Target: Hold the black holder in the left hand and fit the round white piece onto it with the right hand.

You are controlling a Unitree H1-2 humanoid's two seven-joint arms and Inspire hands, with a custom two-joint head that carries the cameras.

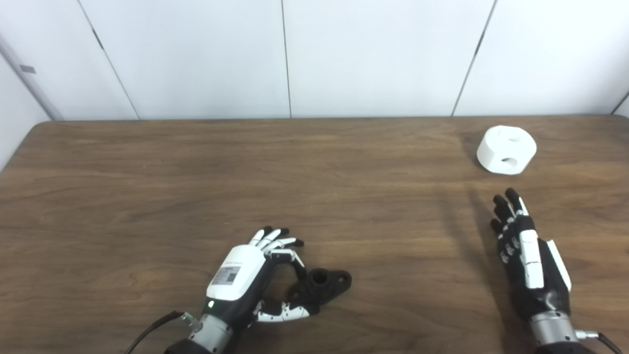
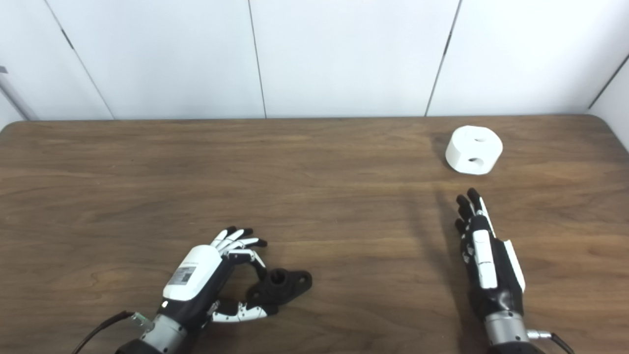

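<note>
Left hand [image 1: 245, 278] low on the wooden table [image 1: 147, 196], near front edge, fingers and thumb spread apart in a loose curl. Black holder [image 1: 319, 285] lies flat on the table just right of it, sitting in the gap between thumb and fingers; thumb tip touching or nearly touching its near side, can't tell which, nor whether it's gripped between thumb and index finger.

Right hand [image 1: 528, 258] at right side, edge-on, fingers straight and together, pointing away, holding nothing.

Round white piece [image 1: 506, 149] on the table beyond the right fingertips, apart from them, far right corner. Two holes visible: one top, one side.

Label on the left hand's white back, unreadable.
</note>
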